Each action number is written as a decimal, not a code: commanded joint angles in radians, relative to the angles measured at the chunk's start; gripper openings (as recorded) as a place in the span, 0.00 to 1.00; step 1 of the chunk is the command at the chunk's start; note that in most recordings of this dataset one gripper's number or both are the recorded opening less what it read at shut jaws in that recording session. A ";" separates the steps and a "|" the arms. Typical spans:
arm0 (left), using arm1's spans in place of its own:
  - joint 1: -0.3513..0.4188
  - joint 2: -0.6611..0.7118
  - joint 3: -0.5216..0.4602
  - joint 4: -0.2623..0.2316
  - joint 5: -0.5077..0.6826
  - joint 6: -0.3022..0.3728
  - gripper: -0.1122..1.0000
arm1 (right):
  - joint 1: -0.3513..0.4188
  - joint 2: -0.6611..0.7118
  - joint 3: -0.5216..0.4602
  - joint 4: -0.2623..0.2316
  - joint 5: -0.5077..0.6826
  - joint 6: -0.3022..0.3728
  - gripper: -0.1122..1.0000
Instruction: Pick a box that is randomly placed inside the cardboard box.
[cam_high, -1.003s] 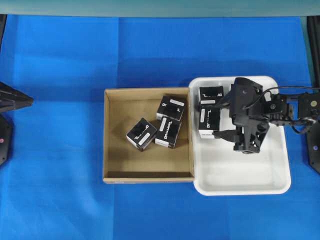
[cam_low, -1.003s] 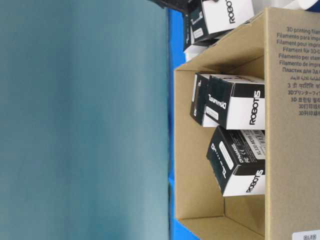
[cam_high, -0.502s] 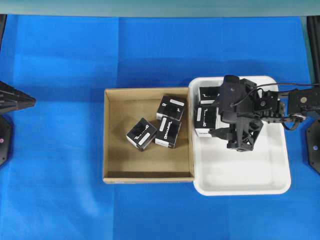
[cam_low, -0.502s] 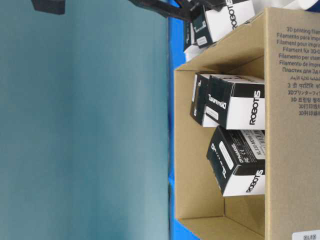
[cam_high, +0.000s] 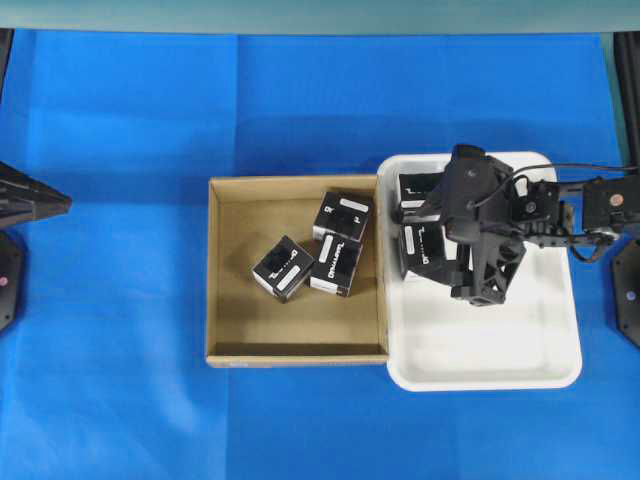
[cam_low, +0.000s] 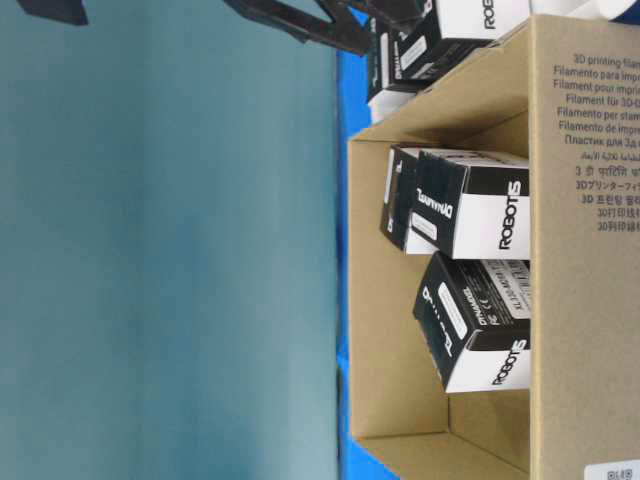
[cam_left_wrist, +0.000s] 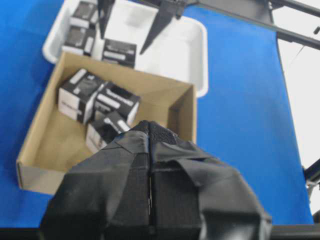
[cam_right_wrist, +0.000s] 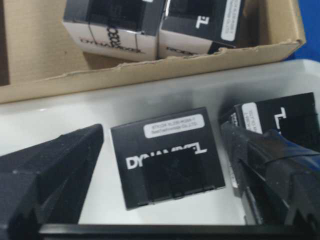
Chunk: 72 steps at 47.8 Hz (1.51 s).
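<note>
My right gripper (cam_right_wrist: 165, 175), fingers now spread, has just released a small black lettered carton (cam_right_wrist: 167, 157) near the white plastic tray's (cam_right_wrist: 75, 117) left edge, one more delivered

A blue table covering (cam_high: 300, 110) carries the cardboard box (cam_high: 228, 352) (shallow, brown, open-topped). Touching that box's right wall in the overhead view sits a white tray (cam_high: 500, 365).

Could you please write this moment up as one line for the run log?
right gripper: jaws open around box in white tray | left gripper: shut, idle | three boxes in cardboard box
</note>
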<state>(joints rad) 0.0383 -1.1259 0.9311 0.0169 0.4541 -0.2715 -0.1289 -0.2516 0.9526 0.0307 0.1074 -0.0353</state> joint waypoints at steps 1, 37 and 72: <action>0.002 0.006 -0.012 0.003 -0.008 0.002 0.04 | -0.002 -0.018 -0.012 0.003 -0.003 0.005 0.99; -0.020 0.006 -0.012 0.003 -0.035 0.014 0.04 | 0.031 -0.399 -0.051 0.003 -0.190 0.066 0.99; -0.026 0.015 0.000 0.003 -0.103 0.066 0.04 | 0.066 -0.607 -0.018 0.002 -0.204 0.064 0.99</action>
<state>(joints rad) 0.0169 -1.1259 0.9419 0.0169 0.3743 -0.2209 -0.0675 -0.8636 0.9419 0.0307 -0.0874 0.0276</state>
